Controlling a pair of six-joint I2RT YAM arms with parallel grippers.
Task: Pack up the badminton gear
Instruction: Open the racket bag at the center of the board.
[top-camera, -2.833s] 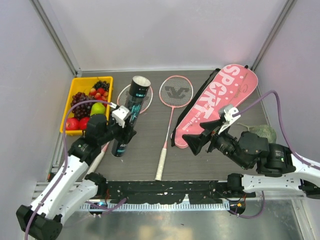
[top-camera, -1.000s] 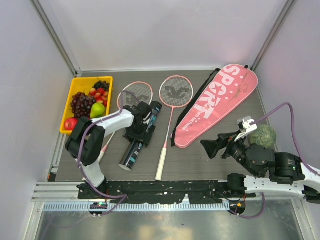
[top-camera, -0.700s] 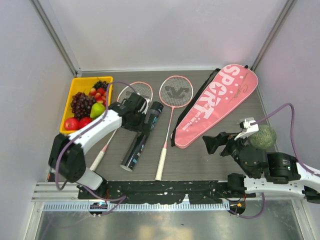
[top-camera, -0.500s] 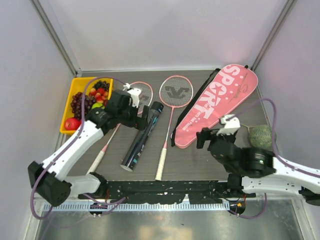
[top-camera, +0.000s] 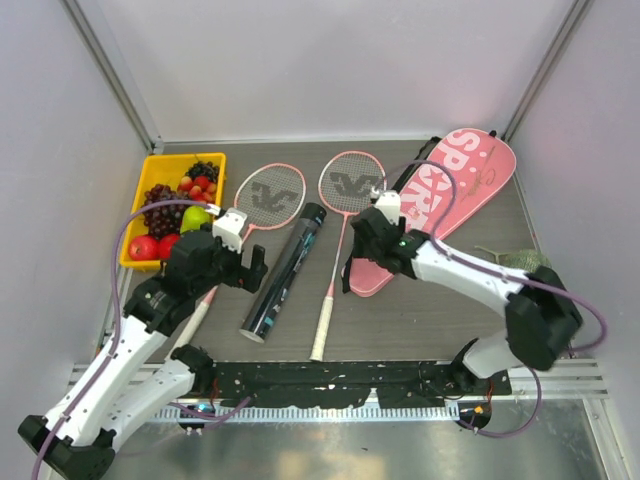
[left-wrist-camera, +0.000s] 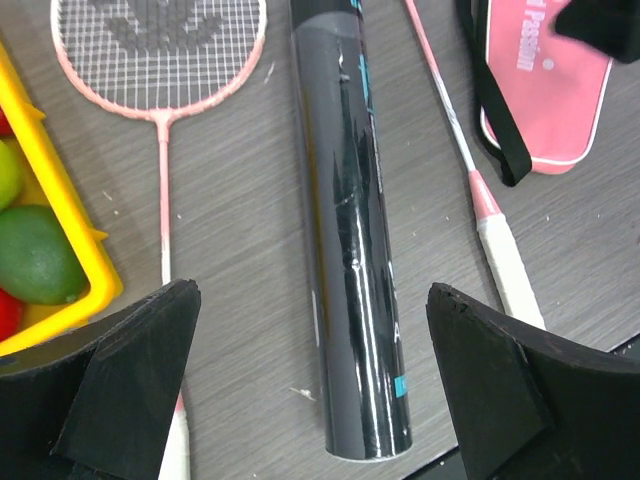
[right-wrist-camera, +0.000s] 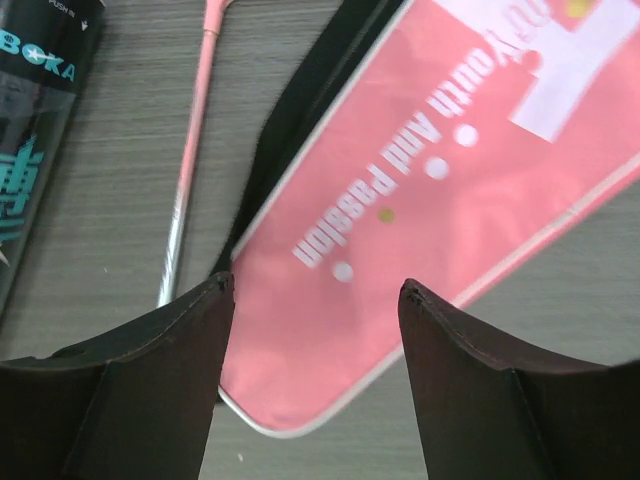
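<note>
Right claw (right-wrist-camera: 315, 290) spread, nothing pinched, poised over narrow end of pink racket-shaped fabric bag (right-wrist-camera: 420, 190). Left claw (left-wrist-camera: 312, 295) spread wide above long dark cylindrical tube (left-wrist-camera: 345, 200), lying flat on grey wood-grain table (left-wrist-camera: 240, 250).

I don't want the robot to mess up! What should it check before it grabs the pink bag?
1. The right gripper is over the narrow end of the pink racket-shaped "SPORT" bag: ok.
2. Its jaws stand apart, with the bag end seen between them: ok.
3. The bag is unzipped for packing: cannot tell.
4. The long dark cylindrical tube lies flat and free, with the left gripper open above it: ok.
5. The two pink-framed rackets lie clear of the bag: cannot tell; one shaft runs close to the bag's black edge.
</note>
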